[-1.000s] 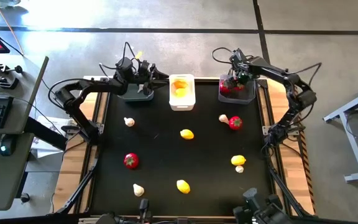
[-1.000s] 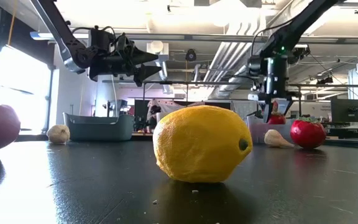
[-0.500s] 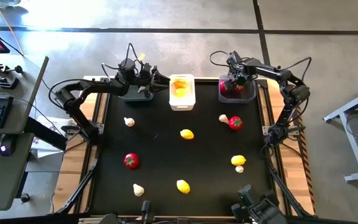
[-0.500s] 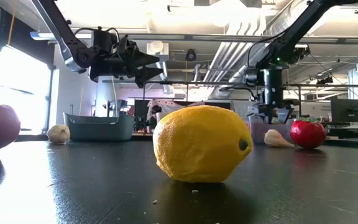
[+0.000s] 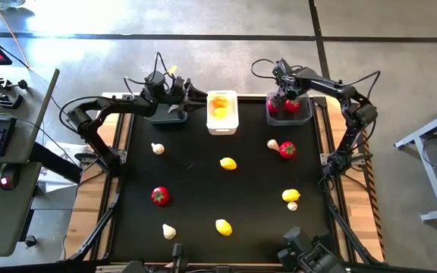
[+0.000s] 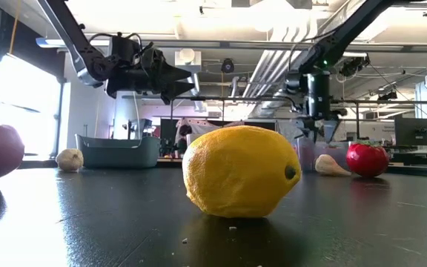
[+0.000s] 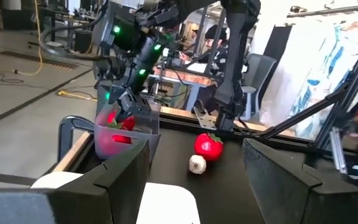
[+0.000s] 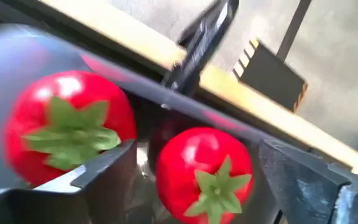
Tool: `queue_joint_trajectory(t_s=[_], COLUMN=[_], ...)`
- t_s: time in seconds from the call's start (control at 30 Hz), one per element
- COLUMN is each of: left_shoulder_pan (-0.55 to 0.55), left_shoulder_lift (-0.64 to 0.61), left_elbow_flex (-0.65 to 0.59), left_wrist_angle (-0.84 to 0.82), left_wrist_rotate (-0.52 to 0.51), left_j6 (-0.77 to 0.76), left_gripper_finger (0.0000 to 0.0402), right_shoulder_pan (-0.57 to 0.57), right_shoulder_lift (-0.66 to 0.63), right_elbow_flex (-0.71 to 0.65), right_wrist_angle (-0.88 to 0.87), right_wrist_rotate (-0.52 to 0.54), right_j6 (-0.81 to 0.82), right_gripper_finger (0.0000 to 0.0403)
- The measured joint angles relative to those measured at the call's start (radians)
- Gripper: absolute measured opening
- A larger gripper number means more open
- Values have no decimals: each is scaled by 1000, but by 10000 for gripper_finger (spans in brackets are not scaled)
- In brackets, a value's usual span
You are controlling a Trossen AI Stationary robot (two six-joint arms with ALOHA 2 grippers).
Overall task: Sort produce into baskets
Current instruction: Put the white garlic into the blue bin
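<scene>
Landmark: narrow white plastic basket [image 5: 222, 112] at table's far edge, yellow pieces inside.
Right gripper [image 5: 287, 93]: over dark grey rounded bin [image 5: 288, 111] right of white basket; fingers [image 8: 104, 165] spread wide, empty.
Red round toy tomatoes with green tops [image 8: 205, 165]: two in that grey bin, below spread fingers.
Left gripper [image 5: 190, 92]: just left of white basket, above second dark grey bin [image 5: 165, 113]; jaws apart, empty.
Loose produce: yellow lemon-shaped toy [image 5: 228, 163] nearer than white basket.

A grey concrete floor [image 5: 203, 19] lies around the black desk [image 5: 196, 182], and white pipes [image 6: 273, 59] run under the bright ceiling [image 6: 221, 18].
</scene>
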State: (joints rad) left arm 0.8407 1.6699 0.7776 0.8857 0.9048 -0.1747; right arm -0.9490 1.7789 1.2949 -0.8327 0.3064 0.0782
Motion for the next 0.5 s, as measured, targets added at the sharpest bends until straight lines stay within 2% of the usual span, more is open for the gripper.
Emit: queue_joint_trajectory(t_s=[0.17,0.37,0.47,0.5], left_shoulder_pan=[-4,-4,-4,-4], left_shoulder_lift=[0,0,0,0], left_elbow_flex=[0,0,0,0], left_wrist_angle=[-17,-27,-27,-26], left_wrist_rotate=[-2,-4,-19,-24], left_j6=[31,51,91,107], left_gripper_finger=[227,177,148,138], right_shoulder_pan=[71,183,228,239], right_shoulder_lift=[-26,-78,-86,-86], right_elbow_flex=[19,-38,-76,-87], right_wrist_angle=[15,204,354,406], right_wrist_rotate=[4,-4,-75,-109], right_j6=[-8,-58,-97,-104], right_gripper_finger=[255,103,24,13])
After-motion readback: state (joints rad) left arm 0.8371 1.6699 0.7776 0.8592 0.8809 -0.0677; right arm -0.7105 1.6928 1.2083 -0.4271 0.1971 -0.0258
